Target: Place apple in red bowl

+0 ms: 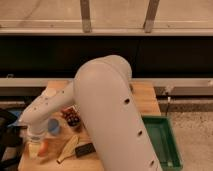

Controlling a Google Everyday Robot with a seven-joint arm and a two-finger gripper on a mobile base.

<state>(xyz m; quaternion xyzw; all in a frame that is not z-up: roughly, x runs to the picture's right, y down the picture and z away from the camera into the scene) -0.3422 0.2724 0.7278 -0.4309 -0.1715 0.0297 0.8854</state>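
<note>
The apple lies on the front left of the wooden table; only its orange-red right side shows. My gripper hangs at the end of the white arm, right on top of the apple, and covers its left part. The red bowl is hidden behind the arm; only a thin red sliver shows next to the grapes, and I cannot tell whether it belongs to the bowl.
A small blue cup stands just right of the gripper. A dark grape bunch lies behind it. A yellow banana and a dark flat object lie at the front. A green tray sits at the right.
</note>
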